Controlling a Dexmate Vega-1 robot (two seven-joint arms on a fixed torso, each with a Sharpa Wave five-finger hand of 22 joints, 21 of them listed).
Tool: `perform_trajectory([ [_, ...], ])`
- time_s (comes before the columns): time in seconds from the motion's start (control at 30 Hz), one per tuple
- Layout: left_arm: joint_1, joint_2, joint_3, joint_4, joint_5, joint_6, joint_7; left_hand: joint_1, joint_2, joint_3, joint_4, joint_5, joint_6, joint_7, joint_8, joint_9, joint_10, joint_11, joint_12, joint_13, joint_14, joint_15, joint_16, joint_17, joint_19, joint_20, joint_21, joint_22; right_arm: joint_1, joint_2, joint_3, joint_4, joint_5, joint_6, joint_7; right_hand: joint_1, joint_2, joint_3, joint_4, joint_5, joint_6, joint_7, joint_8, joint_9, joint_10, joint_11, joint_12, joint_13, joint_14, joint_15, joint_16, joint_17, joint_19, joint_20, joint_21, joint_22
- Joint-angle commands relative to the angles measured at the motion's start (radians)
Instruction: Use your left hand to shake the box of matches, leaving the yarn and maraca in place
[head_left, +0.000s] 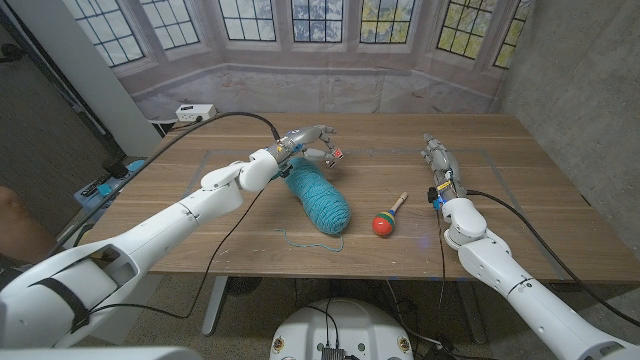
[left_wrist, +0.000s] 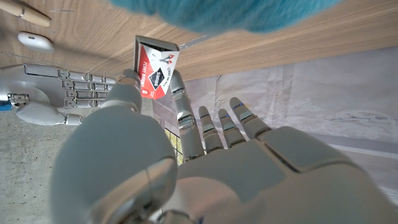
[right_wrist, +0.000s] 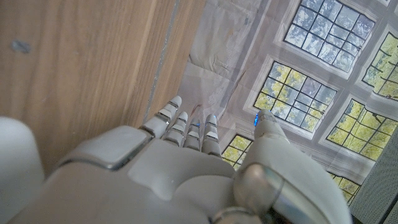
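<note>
Head view: left hand (head_left: 305, 143) pinches matchbox (head_left: 337, 155) above yarn (head_left: 318, 197) | maraca (head_left: 388, 216) beside | right hand (head_left: 437, 157) empty, fingers straight

This looks like a robotics lab set up in front of a printed backdrop of an old stone building. A printed bay of leaded windows (head_left: 300, 20) curves behind the wooden tabletop (head_left: 520, 170), with pale sheeting (head_left: 330, 85) draped along the wall below the sills. Black cables (head_left: 215, 120) trail over the tabletop, and a white power strip (head_left: 194, 111) sits on a side surface across from a concrete wall (head_left: 580, 80).
</note>
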Motion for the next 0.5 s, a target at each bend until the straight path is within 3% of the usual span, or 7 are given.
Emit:
perform_trajectory([
  [0.03, 0.002, 0.02, -0.008, -0.035, 0.013, 0.011, 0.008, 0.037, 0.047, -0.004, -0.001, 0.005, 0.01, 0.005, -0.002, 0.006, 0.007, 0.002, -0.002, 0.004, 0.003, 0.005, -0.004, 0.004, 0.0, 0.002, 0.003, 0.006, 0.003, 0.005, -0.001, 0.01, 0.003, 0.005, 0.007, 0.008, 0.0, -0.005, 0.0, 0.0, 0.01, -0.001, 0.001, 0.002, -0.001, 0.011, 0.006, 0.002, 0.001, 0.006, 0.008, 0.003, 0.009, -0.015, -0.003, 0.004],
  [0.5, 0.004, 0.086, -0.066, -0.096, 0.055, 0.078, 0.021, 0.038, 0.048, -0.004, -0.004, 0.006, 0.01, 0.002, -0.003, 0.007, 0.009, 0.003, -0.002, 0.004, 0.005, 0.005, -0.003, 0.004, 0.0, 0.002, 0.004, 0.006, 0.01, 0.02, -0.009, 0.033, 0.014, 0.023, 0.024, 0.008, 0.0, -0.006, 0.0, 0.0, 0.012, -0.001, 0.002, 0.002, 0.0, 0.01, 0.006, 0.003, 0.004, 0.008, 0.009, 0.004, 0.011, -0.013, -0.002, 0.004],
])
